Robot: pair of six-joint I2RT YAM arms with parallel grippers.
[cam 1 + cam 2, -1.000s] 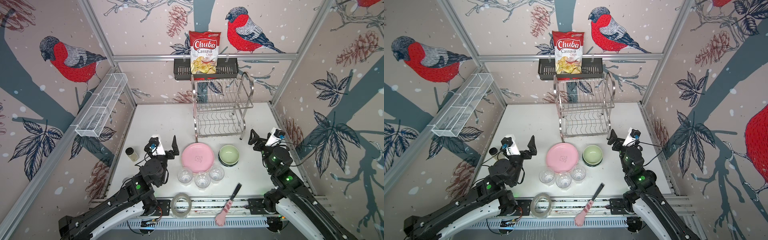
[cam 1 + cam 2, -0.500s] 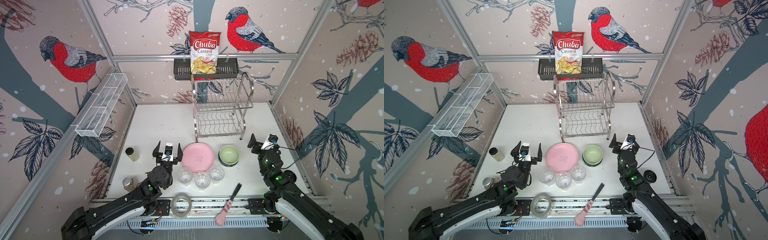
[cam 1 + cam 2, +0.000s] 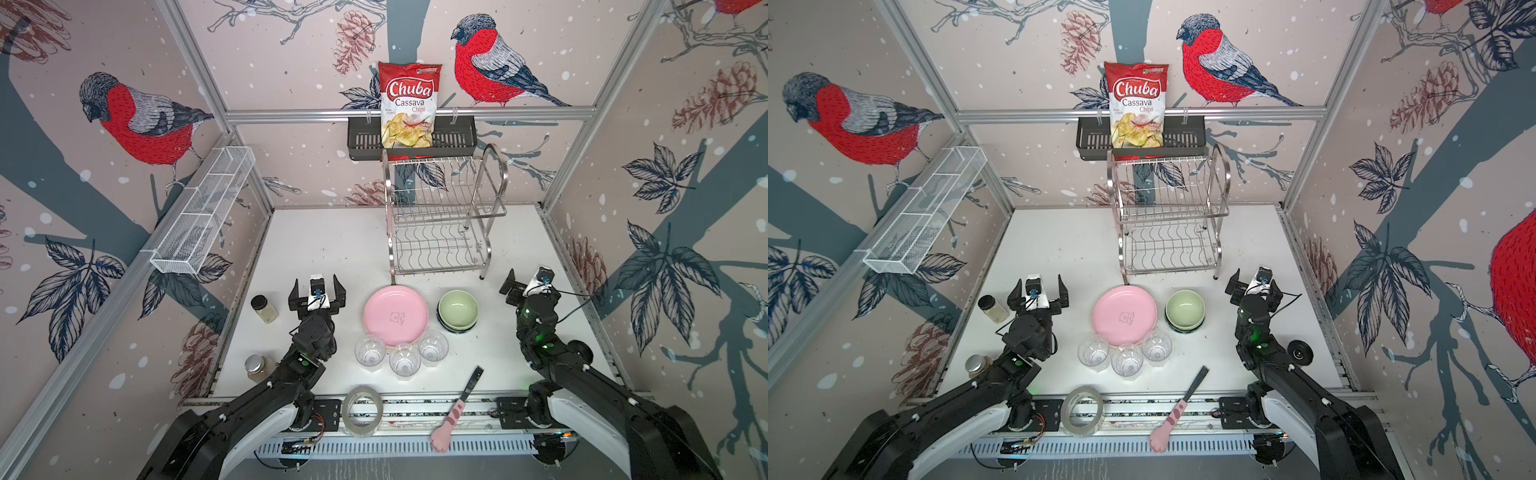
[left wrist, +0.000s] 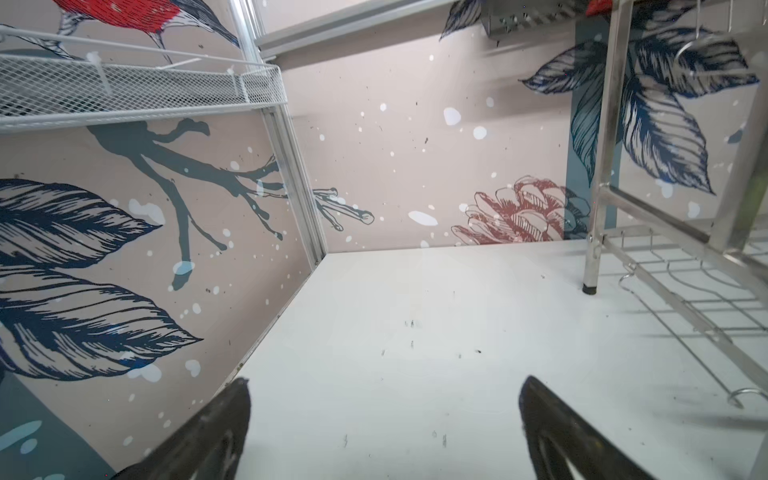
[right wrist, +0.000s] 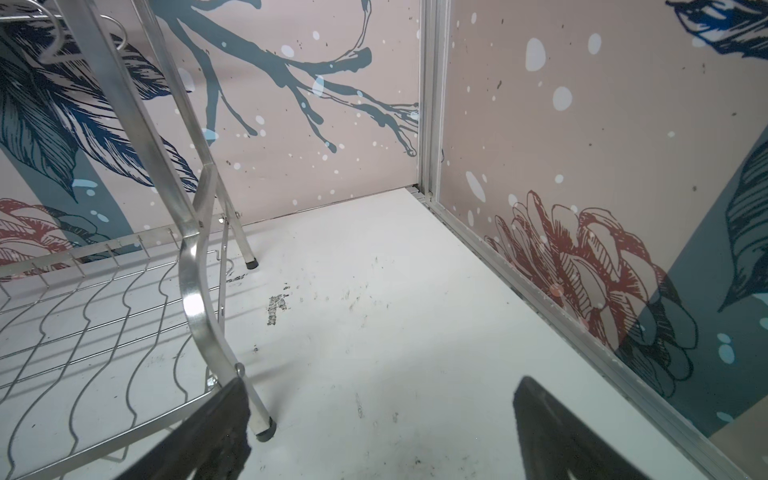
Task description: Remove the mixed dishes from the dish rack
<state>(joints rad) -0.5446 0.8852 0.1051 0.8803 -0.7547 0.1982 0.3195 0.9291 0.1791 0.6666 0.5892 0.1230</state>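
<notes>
1. Both arms have swung round to face the back wall.
2. Left gripper (image 3: 317, 285) and right gripper (image 3: 528, 283): jaws wide apart, empty.
3. Dish rack (image 3: 442, 232) stands bare, ahead between them. Pink plate (image 3: 395, 318), green bowl (image 3: 458, 309) and glasses (image 3: 404, 360) sit between the arms.
4. The dishes stacked beneath are mostly hidden.

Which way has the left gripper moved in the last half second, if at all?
Yes: the left gripper has shifted left, away from the pink plate and toward the black-lidded jar.

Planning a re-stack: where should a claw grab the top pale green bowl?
Best bet: pinch the pale green bowl at its right rim from above with the open right claw, one finger inside. It sits upright, nested on other bowls, so only the rim is exposed; the pink plate and a glass crowd its left and front.
</notes>
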